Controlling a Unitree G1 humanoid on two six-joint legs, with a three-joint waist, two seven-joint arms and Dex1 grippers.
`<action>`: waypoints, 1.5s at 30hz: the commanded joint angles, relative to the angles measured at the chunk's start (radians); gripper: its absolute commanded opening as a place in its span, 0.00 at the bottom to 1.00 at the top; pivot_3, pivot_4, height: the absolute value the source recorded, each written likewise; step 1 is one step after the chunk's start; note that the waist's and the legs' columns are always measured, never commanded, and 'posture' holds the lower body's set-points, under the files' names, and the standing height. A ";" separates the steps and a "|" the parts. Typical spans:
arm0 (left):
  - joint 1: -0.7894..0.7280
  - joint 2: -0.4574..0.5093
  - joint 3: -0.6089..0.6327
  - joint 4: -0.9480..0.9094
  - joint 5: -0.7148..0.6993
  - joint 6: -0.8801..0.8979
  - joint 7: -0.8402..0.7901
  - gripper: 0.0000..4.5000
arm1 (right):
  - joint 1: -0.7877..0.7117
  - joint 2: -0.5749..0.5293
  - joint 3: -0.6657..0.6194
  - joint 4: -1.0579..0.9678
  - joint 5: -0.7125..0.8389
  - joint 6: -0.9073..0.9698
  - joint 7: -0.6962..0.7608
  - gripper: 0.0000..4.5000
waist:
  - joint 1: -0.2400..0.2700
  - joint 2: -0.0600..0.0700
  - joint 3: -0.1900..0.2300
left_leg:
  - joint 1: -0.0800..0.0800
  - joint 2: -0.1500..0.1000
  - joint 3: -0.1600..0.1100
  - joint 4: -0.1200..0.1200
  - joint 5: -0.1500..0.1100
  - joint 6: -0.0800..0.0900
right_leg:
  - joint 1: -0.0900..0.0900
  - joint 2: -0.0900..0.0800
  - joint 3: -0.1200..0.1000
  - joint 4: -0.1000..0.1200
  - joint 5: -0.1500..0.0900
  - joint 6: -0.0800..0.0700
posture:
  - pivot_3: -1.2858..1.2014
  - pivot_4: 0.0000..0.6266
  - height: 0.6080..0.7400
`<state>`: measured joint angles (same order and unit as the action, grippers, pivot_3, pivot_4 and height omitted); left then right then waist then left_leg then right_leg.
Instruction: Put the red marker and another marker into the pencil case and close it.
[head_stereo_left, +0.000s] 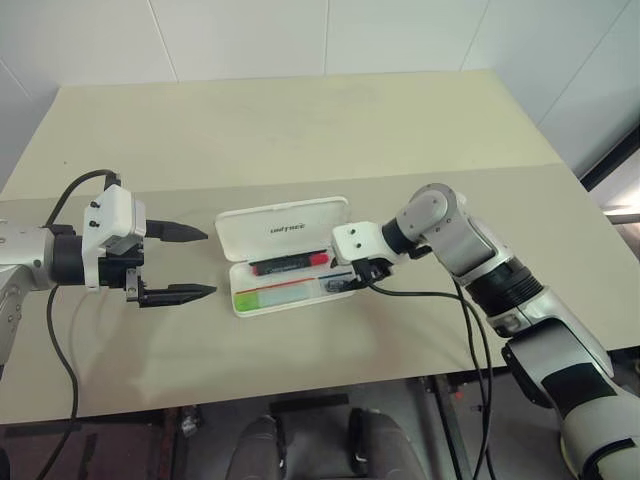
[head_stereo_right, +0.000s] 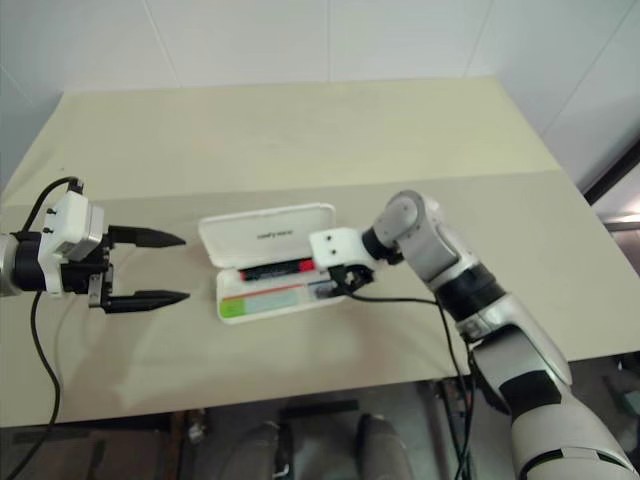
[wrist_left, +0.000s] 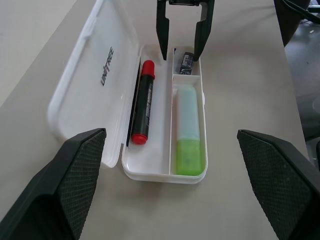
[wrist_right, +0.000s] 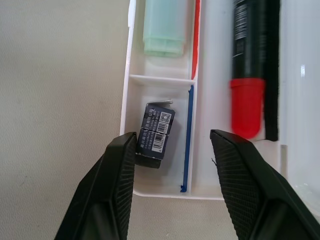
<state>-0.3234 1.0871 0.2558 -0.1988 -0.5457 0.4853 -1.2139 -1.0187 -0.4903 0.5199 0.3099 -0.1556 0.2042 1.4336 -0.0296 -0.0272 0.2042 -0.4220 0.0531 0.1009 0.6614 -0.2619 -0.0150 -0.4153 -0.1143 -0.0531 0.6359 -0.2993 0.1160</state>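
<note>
Head views: we look forward and down from above onto the table (head_stereo_left: 300, 130), and both eyes share the same scene, with the open pencil case (head_stereo_left: 283, 227) near the middle.

Left wrist view: we look along the left gripper (head_stereo_left: 178, 262) across the table at the case lengthwise, from a little way off, with the right gripper (wrist_left: 181, 37) at the case's far end.

Right wrist view: we look steeply down from close above the same end of the case. Both wrist views share the red marker (wrist_left: 142, 107), the green marker (wrist_left: 189, 131) and a small dark object (wrist_right: 155, 132).
</note>
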 joint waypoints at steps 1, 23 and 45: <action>-0.007 0.004 0.021 -0.023 -0.008 -0.009 0.002 1.00 | -0.004 0.008 -0.026 -0.048 0.032 0.023 0.013 0.56 | 0.000 0.000 0.000 | 0.000 0.000 0.000 0.000 0.000 0.000 | 0.000 0.000 0.000 0.000 0.000 0.000 | 0.52 0.24 1.00; -0.173 -0.070 0.087 0.066 -0.086 0.095 0.163 1.00 | -0.017 -0.020 -0.138 -0.207 0.252 0.348 0.047 0.56 | 0.006 0.000 0.000 | -0.001 0.001 -0.001 0.001 0.000 0.000 | 0.000 0.000 0.000 0.000 0.000 0.000 | 0.52 0.24 1.00; -0.530 -0.254 -0.217 0.819 0.456 -0.559 0.381 0.00 | 0.134 -0.239 -0.401 -0.721 0.611 0.784 -0.207 0.57 | 0.023 -0.002 -0.001 | -0.001 0.001 0.003 0.003 -0.002 0.002 | -0.001 0.000 -0.001 0.000 0.000 0.000 | 0.52 0.24 1.00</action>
<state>-0.8117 0.8388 0.0340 0.5927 -0.1132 -0.0068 -0.8603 -0.8823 -0.7174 0.1647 -0.3672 0.4249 0.9790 1.2494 -0.0068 -0.0289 0.2033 -0.4234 0.0537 0.1044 0.6640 -0.2644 -0.0128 -0.4167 -0.1148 -0.0538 0.6359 -0.2990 0.1166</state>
